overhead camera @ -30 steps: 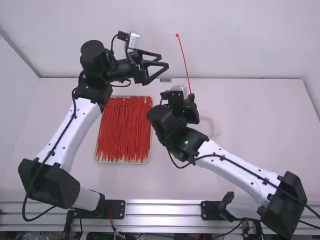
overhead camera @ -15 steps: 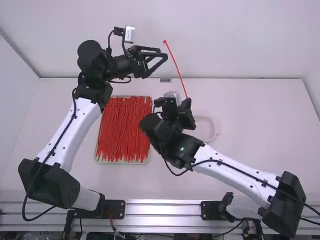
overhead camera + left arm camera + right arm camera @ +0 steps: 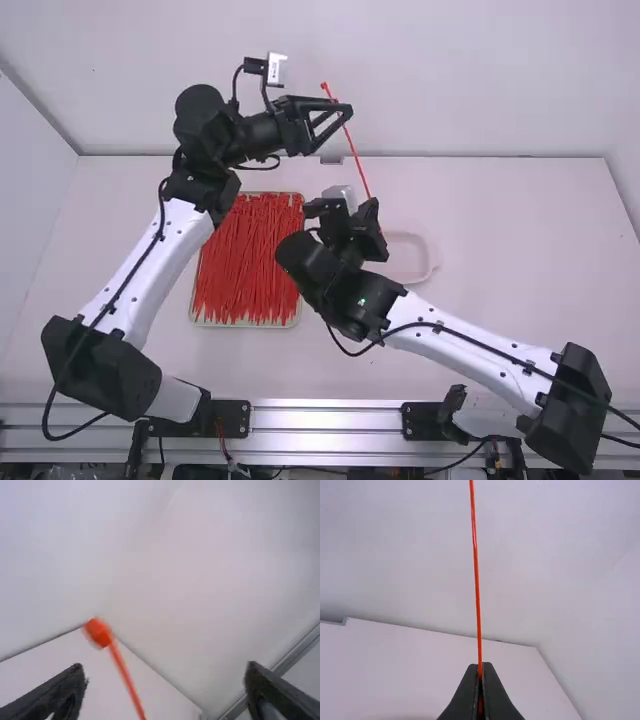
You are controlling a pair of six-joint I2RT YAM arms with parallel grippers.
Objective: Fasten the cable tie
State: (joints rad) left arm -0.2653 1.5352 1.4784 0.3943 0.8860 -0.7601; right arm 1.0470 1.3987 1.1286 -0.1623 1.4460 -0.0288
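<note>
The left gripper (image 3: 330, 125) has swung in around the cable tie (image 3: 347, 143); its fingers stand wide apart, gripping nothing, with the tie's top end between them. The right gripper (image 3: 368, 207), at 5 o'clock from it, is clamped on the tie's lower end. The tie slants toward 11 o'clock, above the table (image 3: 520, 230). A tray (image 3: 246, 325) of ties lies at 8 o'clock.

Tray (image 3: 246, 324) of spare red ties (image 3: 250, 255), shallow white dish (image 3: 426, 262) lying on white table (image 3: 520, 230)

L pincer (image 3: 164, 669) fingers (image 3: 57, 697) spread wide. Orange cable tie (image 3: 120, 667), head end btwn them, nearer one finger, touching neither. White wall (image 3: 200, 555) behind.
</note>
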